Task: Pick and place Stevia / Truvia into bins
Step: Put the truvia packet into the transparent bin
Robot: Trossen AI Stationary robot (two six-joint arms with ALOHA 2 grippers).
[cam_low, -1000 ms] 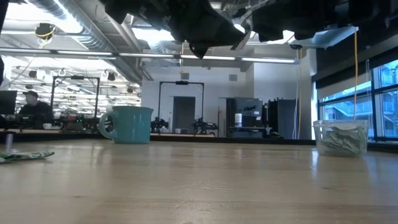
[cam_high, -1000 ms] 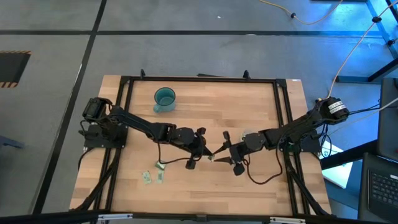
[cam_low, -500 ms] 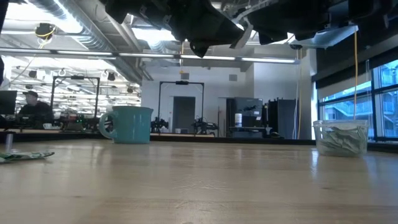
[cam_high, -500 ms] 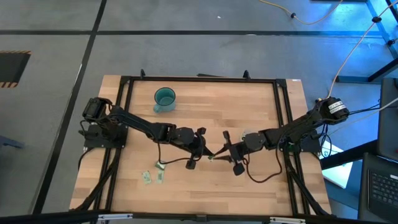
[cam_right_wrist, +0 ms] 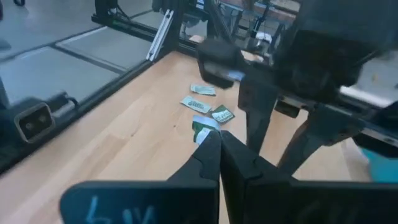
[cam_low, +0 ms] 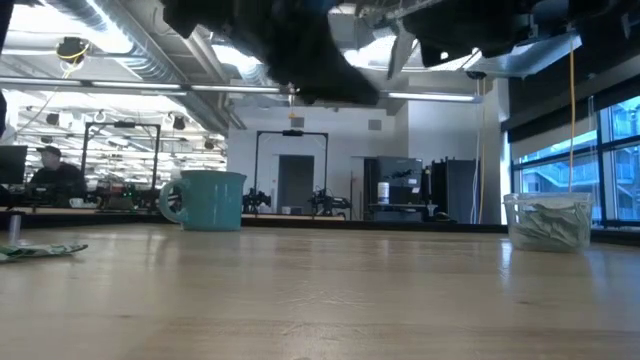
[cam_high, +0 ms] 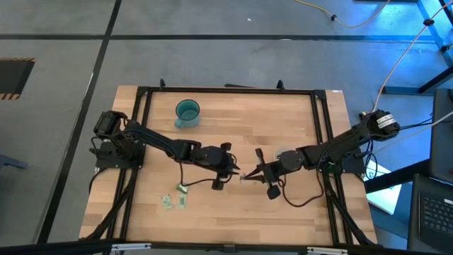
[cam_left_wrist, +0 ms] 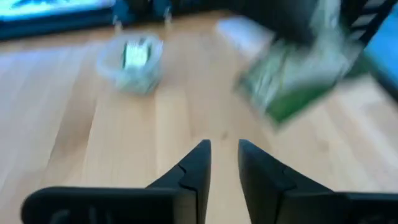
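The table [cam_high: 283, 120] is pale wood with a dark frame round its edge, and both arms reach in over its middle, well above the top. From the left comes the left arm [cam_high: 159, 145], from the right the right arm [cam_high: 333, 147]; their tips nearly meet above the centre.

The teal cup [cam_high: 187, 111] stands near the far edge on the left side, handle showing in the low view. The clear cup [cam_low: 547, 221] stands over on the right side with sachets heaped inside it; the left wrist view shows it too, blurred.

The left gripper [cam_high: 225, 170] has its fingers [cam_left_wrist: 193, 171] parted by a narrow gap, with nothing between them. The right gripper [cam_high: 249, 174] is pinched closed on a green-and-white sachet [cam_right_wrist: 200, 130], held by one end just beyond the fingertips, right beside the left gripper. In the left wrist view that sachet shows large and blurred, off the table.

A few loose sachets [cam_high: 175, 200] lie on the wood near the front edge on the left side, close together, well apart from both cups.
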